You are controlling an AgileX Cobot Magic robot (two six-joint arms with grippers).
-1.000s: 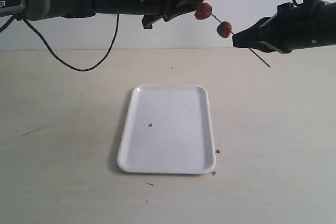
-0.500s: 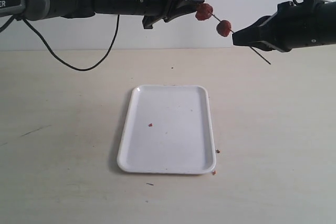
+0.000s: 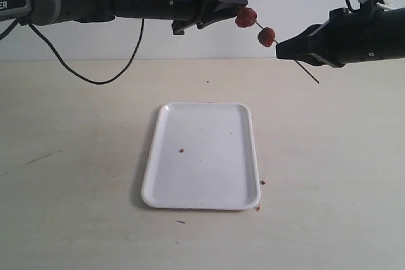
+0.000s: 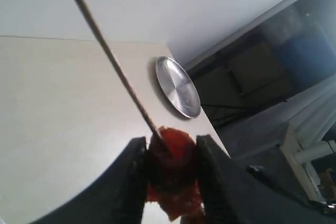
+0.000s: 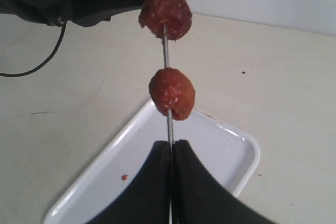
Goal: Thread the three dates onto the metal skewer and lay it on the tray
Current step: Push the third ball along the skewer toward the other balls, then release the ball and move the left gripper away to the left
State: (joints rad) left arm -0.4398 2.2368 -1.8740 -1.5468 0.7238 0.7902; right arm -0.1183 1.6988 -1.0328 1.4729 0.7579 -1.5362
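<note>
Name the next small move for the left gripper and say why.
Probably open the left gripper a little and ease it back off the end of the metal skewer. The skewer already runs through the date sitting between its fingers, a second date sits nearer the right gripper, and that gripper is shut on the skewer, so it should hold without help.
</note>
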